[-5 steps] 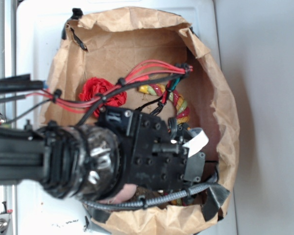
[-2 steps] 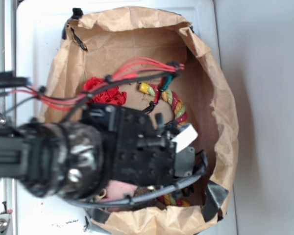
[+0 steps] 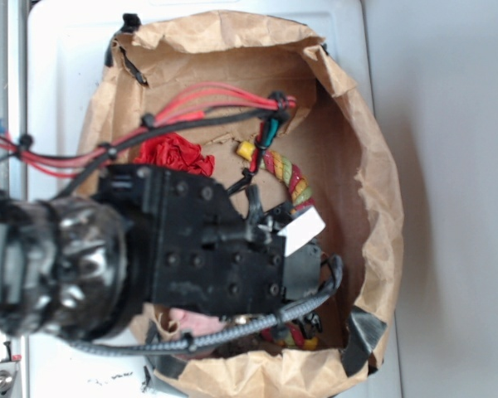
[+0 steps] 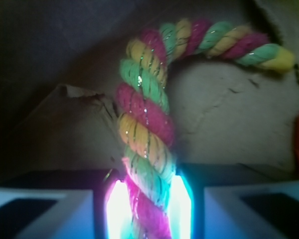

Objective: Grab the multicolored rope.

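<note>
Pinching the thick twisted red, yellow and green rope (image 4: 144,134) between two glowing finger pads (image 4: 115,209), black robot gripper (image 4: 145,211) closed on its lower stretch. Curving up and left across the crumpled brown paper bag's floor (image 3: 373,191), near the right wall. Beside the red ruffled cloth ball (image 3: 170,153).

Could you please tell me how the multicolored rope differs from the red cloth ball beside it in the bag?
The rope is a long twisted cord striped red, yellow and green; the ball is a compact ruffled bunch, all red. The rope curves and runs between the gripper fingers; the ball lies apart, untouched. Both rest on the paper bag floor.
</note>
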### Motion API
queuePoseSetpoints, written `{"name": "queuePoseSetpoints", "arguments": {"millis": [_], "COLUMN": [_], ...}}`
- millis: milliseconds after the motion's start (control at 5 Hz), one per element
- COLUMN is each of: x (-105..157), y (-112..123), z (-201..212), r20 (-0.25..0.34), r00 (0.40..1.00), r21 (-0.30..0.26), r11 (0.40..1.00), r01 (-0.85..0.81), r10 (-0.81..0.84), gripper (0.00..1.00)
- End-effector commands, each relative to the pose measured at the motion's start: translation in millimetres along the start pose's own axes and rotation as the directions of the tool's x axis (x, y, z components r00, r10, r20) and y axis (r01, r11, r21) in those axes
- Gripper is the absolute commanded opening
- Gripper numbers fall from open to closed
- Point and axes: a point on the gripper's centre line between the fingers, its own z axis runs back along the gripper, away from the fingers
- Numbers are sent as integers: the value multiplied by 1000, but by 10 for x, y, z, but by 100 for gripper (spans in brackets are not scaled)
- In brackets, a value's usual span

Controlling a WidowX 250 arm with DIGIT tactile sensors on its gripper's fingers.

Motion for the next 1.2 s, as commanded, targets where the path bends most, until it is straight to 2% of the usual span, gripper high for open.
{"name": "queuePoseSetpoints", "arguments": {"millis": [0, 200, 400, 600, 800, 1000], "x": [410, 466, 465, 471, 520, 535], "y": [19, 34, 63, 124, 238, 313], "z": [737, 899, 1048, 1196, 1348, 1429], "r20": [5, -13, 108, 168, 130, 104], "r00": [999, 1000, 994, 986, 991, 994], "r21": [-62, -61, 12, 83, 97, 75], "r11": [997, 998, 1000, 997, 995, 997], "r01": [-35, -25, 3, 6, 7, 18], "r10": [36, 24, -4, -20, -19, -26], "gripper": [0, 0, 0, 0, 0, 0]}}
